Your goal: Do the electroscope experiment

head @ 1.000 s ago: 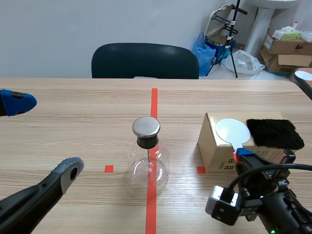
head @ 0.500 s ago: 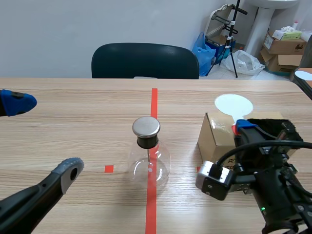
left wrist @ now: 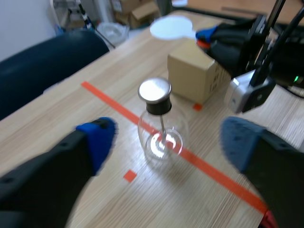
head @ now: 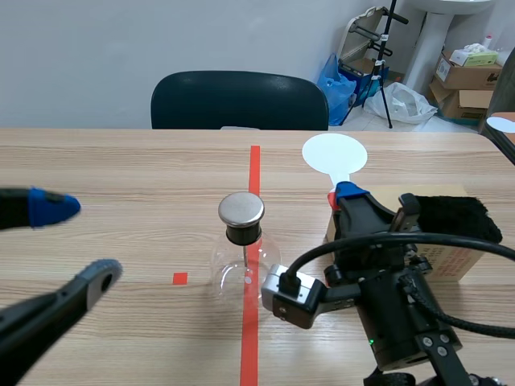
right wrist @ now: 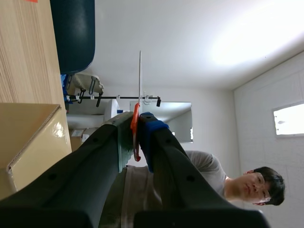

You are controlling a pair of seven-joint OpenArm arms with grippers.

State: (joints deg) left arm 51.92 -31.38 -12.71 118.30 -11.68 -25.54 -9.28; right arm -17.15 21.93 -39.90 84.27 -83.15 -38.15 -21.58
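Observation:
The electroscope, a round glass flask (head: 245, 273) with a metal cap (head: 241, 209), stands on the red tape line at the table's middle. My right gripper (head: 344, 195) is shut on the red handle of a white disc paddle (head: 334, 153), held flat just right of the flask and above cap height. In the right wrist view the disc (right wrist: 139, 76) shows edge-on above the closed gripper (right wrist: 135, 128). My left gripper (head: 76, 241) is open at the near left. The left wrist view has the flask (left wrist: 161, 137) ahead, in line with the gap of that gripper (left wrist: 166, 135), untouched.
A cardboard box (head: 463, 259) with a black fur pad (head: 455, 217) on top stands behind my right arm. A dark chair (head: 239, 99) is at the far edge. Boxes and bags (head: 475, 76) lie on the floor beyond. A person (right wrist: 247, 185) appears in the right wrist view.
My right arm has lifted the disc paddle off the box and carried it left and up, toward the flask. The left gripper's fingers have drawn closer together.

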